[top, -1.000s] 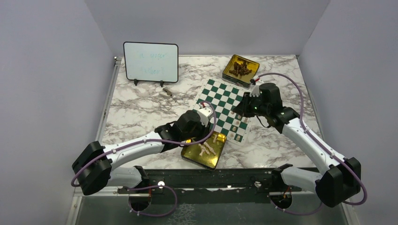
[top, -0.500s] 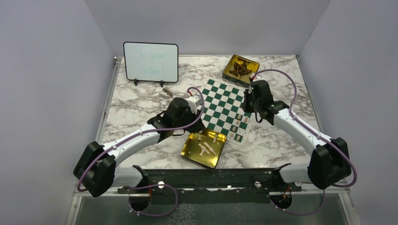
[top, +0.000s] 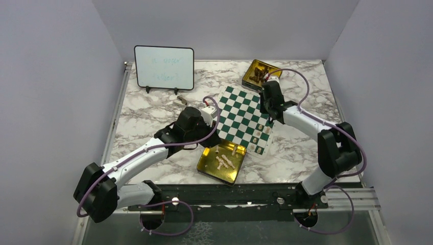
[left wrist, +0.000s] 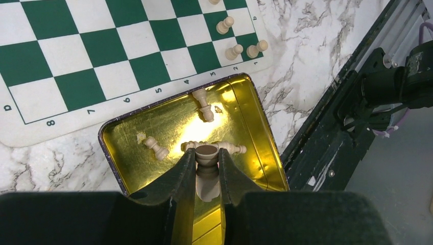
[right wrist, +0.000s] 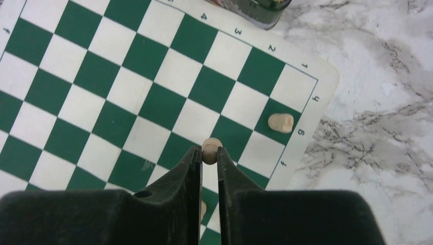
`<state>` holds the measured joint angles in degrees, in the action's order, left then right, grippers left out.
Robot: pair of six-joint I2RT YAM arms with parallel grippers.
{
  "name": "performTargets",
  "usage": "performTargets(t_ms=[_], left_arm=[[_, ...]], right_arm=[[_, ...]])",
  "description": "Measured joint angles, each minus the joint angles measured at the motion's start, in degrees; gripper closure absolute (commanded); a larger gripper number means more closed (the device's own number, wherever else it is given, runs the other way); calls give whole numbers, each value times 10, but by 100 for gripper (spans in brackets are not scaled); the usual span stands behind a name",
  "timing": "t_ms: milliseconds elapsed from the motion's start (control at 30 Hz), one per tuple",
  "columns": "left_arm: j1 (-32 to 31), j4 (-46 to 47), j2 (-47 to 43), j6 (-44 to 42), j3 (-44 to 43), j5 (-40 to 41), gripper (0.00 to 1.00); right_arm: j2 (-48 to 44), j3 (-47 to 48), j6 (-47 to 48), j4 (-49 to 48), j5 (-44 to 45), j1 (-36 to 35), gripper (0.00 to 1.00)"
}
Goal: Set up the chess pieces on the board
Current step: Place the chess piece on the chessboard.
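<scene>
Marbled tabletop [top: 148, 117]: left jaws clamp a cream chess piece [left wrist: 206, 154] over the near-edge gold tin [left wrist: 255, 138], right jaws pinch a round-topped cream piece [right wrist: 211, 149] above the green-checked board [right wrist: 127, 76], presumably for placing.

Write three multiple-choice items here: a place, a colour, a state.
1. The left end effector hangs over: A the gold tin; B a blue bowl; C a sink.
2. The board has dark squares of: A black; B green; C red.
3. The right end effector is: A open, empty; B out of view; C shut on a pale chess piece.
Key: 1 A, gold shows beneath it; 2 B, green beside white checks; 3 C, the piece sits pinched in it.
</scene>
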<state>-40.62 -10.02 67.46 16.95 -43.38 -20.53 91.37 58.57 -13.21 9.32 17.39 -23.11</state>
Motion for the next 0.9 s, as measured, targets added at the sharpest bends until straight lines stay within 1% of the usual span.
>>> performTargets(t_ms=[433, 900], left_arm=[[0, -21, -26, -20, 0, -7, 85], [0, -22, -31, -27, 0, -7, 85]], right_arm=[[111, 98, -3, -20, 21, 32, 82], [151, 114, -13, -19, 18, 80, 82]])
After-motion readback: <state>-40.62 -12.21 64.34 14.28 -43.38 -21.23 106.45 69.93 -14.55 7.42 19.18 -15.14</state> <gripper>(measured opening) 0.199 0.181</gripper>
